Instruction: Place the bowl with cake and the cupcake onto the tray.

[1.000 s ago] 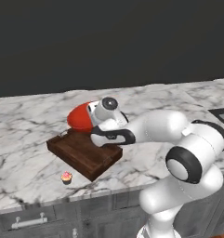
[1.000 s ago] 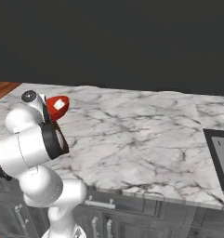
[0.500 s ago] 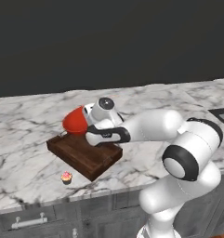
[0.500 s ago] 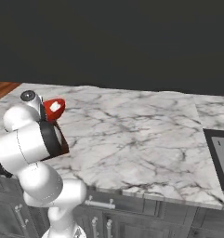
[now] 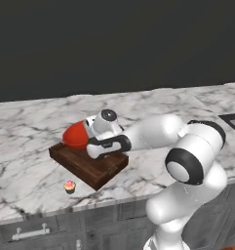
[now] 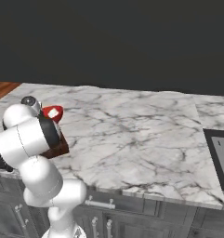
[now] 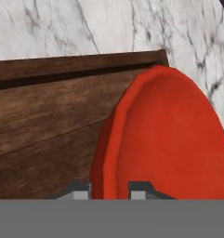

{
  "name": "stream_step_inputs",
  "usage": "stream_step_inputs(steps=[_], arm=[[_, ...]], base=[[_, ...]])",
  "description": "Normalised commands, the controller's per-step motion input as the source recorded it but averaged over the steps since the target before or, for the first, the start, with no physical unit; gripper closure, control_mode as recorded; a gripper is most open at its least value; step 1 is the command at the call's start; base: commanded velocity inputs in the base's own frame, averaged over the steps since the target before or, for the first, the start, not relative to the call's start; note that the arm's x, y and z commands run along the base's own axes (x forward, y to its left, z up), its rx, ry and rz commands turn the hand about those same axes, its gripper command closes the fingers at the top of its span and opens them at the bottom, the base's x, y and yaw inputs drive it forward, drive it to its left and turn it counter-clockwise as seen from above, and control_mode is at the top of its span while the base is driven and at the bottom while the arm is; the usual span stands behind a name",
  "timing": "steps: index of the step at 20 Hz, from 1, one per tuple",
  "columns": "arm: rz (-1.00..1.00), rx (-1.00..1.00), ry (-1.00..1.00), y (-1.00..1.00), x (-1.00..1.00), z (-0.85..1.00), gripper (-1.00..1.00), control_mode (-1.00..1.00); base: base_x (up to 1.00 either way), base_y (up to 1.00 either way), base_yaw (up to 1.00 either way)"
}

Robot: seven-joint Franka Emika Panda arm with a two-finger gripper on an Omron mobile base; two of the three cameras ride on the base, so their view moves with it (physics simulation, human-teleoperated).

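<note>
I have the jaws clamped on the rim of the bowl with cake [image 7: 169,139], tilted above the tray [image 5: 87,163], which lies directly beneath.

No readable text or labels anywhere.

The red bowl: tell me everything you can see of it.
The red bowl is shallow, round and glossy, with a thick rolled rim. A small white wedge of cake shows inside it in the right base view. It is tilted steeply, over the dark wooden tray. The pincer is shut on its rim, one fingertip on each side of the wall. Whether it touches the tray cannot be told.
</note>
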Motion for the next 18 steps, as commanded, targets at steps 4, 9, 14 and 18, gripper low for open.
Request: stream_step_inputs(steps=[4, 9, 14, 18], arm=[[0.0, 0.04, 0.05, 0.41, 0.03, -0.25, 1.0, -1.0], [0.0, 0.09, 0.04, 0.2, 0.09, -0.23, 1.0, -1.0], [0.0, 0.07, 0.01, 0.05, -0.01, -0.12, 1.0, -1.0], [0.0, 0.02, 0.0, 0.0, -0.3, 0.13, 1.0, -1.0]], base=[[0.0, 0.0, 0.0], [0.0, 0.0, 0.0], [0.0, 0.0, 0.0], [0.0, 0.0, 0.0]])
